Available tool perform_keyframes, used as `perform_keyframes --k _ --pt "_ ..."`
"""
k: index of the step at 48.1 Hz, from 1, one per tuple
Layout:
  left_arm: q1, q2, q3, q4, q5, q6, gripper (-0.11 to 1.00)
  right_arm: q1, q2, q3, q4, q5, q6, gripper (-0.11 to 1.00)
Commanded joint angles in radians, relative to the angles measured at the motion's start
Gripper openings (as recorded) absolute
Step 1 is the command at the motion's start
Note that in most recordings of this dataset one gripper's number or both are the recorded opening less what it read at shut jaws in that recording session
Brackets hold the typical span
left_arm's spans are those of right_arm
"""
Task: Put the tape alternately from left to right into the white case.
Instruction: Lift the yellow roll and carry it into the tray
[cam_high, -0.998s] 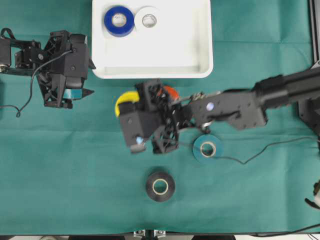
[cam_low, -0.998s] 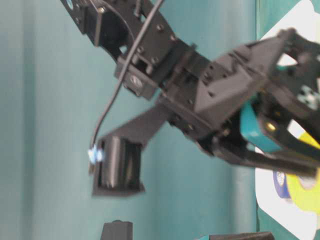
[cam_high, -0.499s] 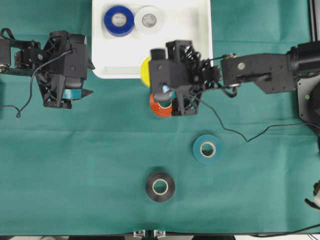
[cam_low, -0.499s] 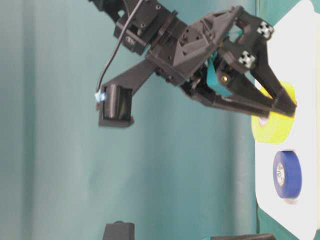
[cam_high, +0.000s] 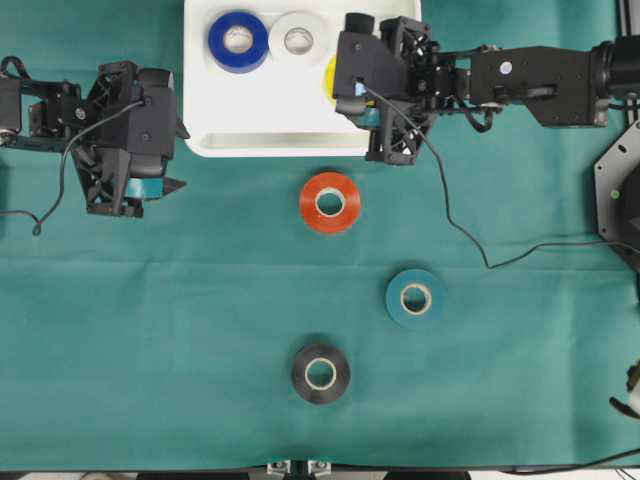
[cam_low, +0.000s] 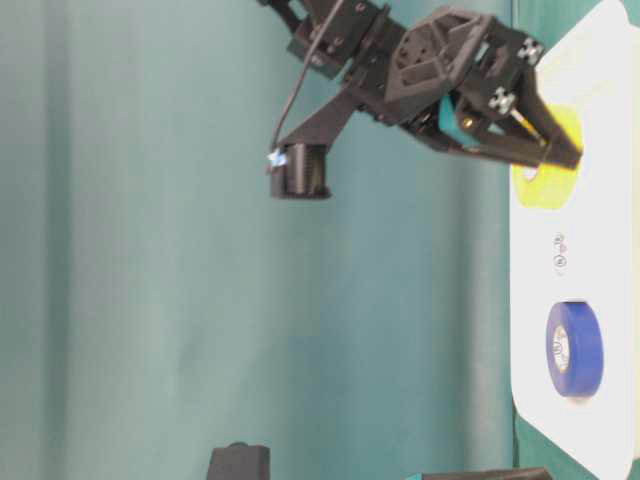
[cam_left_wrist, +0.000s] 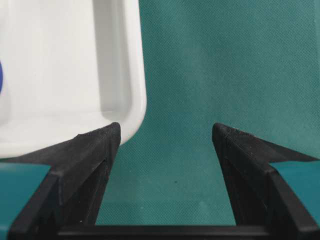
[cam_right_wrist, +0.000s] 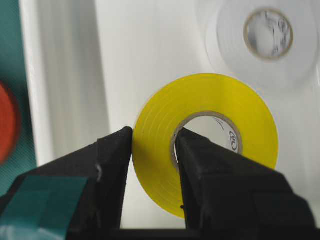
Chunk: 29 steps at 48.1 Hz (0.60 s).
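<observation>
— Yellow roll is clamped in my right gripper, one jaw outside the ring and one through its core, hanging over the white case at the top centre of the overhead view.

— Where does it go?

— Beside the white roll, which sits right of the blue roll. I'd say lower it flat onto bare floor just right of the white one, clear of the rim, then let go.

— And your other tool?

— My left gripper waits at the upper left, jaws wide apart, holding nothing. Red roll, teal roll and black roll lie on the green cloth.
</observation>
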<state>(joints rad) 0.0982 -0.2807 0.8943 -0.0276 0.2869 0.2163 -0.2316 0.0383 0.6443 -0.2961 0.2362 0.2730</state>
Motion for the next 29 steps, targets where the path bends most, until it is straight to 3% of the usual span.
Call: perform_keyframes --k 1,16,29 --pt "-0.002 -0.015 -0.012 -0.002 -0.003 -0.002 0.93 -0.008 -0.032 0.006 -0.003 -0.026 0.002 0.30" --pt "-0.002 -0.015 -0.017 -0.002 -0.003 -0.002 0.93 -0.018 -0.006 0.040 -0.002 -0.080 0.052 0.30" --pt "-0.002 -0.015 -0.018 -0.002 -0.003 -0.002 0.93 -0.018 -0.006 0.038 -0.002 -0.080 0.057 0.30"
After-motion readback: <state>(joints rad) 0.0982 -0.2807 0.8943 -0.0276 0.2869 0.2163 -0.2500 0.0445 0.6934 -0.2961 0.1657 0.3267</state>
